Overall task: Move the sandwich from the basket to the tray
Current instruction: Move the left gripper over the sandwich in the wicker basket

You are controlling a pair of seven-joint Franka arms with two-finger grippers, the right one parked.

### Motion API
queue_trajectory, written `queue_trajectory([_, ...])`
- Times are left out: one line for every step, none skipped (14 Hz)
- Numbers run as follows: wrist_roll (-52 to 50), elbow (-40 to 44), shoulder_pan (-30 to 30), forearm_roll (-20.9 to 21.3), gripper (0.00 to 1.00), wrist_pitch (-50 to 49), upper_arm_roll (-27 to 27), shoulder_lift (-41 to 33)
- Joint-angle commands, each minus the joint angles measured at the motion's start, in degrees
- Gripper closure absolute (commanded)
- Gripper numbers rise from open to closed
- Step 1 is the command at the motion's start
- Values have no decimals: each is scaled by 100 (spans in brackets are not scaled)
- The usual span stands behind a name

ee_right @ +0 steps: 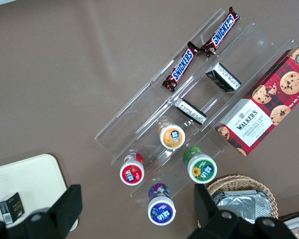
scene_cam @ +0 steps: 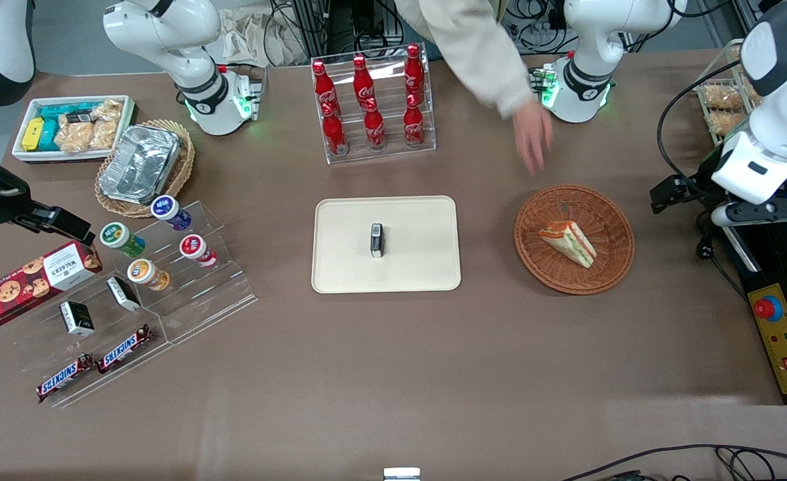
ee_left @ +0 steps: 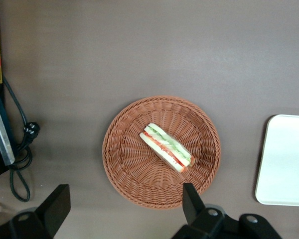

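**In the basket, a soft wedge waiting for a wide, gentle grip**

In the middle of the basket [ee_left: 162,151] lies the sandwich [ee_left: 167,148], on its side, with its layered cut face showing green and orange-red between pale bread. You should expect it to be light and soft: the bread will likely squash under a hard pinch, and the layers could slide apart if you squeeze across the filling edge only. Your best hold is probably across the two flat bread faces near the thick middle of the wedge, not at the thin tip, and closed only until it feels firm. The woven floor beneath it is uneven, so the fingertips may catch on the wicker if you go too deep.

Your gripper [ee_left: 124,209] hangs well above the basket, holding nothing and touching nothing. Its two fingers [ee_left: 192,201] are spread wide, wider than the sandwich is thick, so you have room to come down around it.

The tray [scene_cam: 385,244] sits near the basket, toward the parked arm's end, with a small dark box [scene_cam: 377,240] standing on its middle; you will want to set the sandwich on bare tray beside that box. A person's hand [scene_cam: 532,137] hovers over the table just above the basket in the front view, so mind it.
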Motion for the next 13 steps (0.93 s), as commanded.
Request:
queue_trajectory([-138,252,-50,96,0,-216,-56,92])
queue_trajectory([-129,261,-41,87,0,-234,-56,84])
queue_trajectory([-129,243,-41,113,0,-234,-65,92])
queue_trajectory([-112,200,-50,122,0,-243,-65,144])
queue_trajectory([-85,147,-41,122,0,-321,-65,154])
queue_trajectory([-94,16,-32,122,0,-400,-56,128])
queue_trajectory([-120,-177,-23,61,0,-340,-56,101])
queue_trajectory([-138,-405,-15,8,0,-209,-56,49])
queue_trajectory([-181,-782,-15,-9,0,140,-56,-65])
queue_trajectory([-330,-1159,-32,-18,0,570,-56,-153])
queue_trajectory([-636,-1433,-32,-18,0,905,-56,-163])
queue_trajectory([-909,-1610,-50,-18,0,1082,-65,-137])
queue_trajectory([-981,-1725,-50,-18,0,1154,-65,-101])
